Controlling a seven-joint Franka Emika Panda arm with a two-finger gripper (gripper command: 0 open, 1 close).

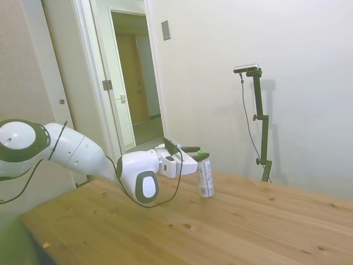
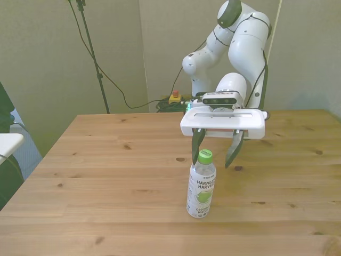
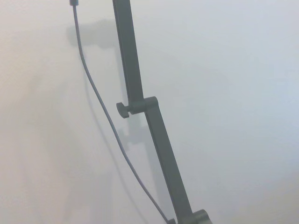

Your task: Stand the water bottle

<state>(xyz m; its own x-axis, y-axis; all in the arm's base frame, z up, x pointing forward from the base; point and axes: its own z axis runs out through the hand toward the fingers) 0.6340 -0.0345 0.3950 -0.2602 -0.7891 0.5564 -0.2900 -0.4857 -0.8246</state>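
The water bottle [image 2: 201, 186] stands upright on the wooden table [image 2: 106, 160], a clear bottle with a green cap and a pale label. The side view shows the bottle [image 1: 206, 179] near the table's far edge. My gripper [image 2: 216, 153] is open at cap height, with one finger just beside the cap and the other well off to the front view's right. From the side, the gripper [image 1: 198, 154] reaches level toward the bottle's top, and neither finger presses on it. The wrist view shows a wall and a dark stand with its cable, not the bottle.
A red and yellow button box [image 2: 174, 97] with cables lies behind the table's far edge. An open doorway [image 1: 135, 83] lies beyond the arm in the side view. Something white [image 2: 8, 141] pokes in at the front view's left.
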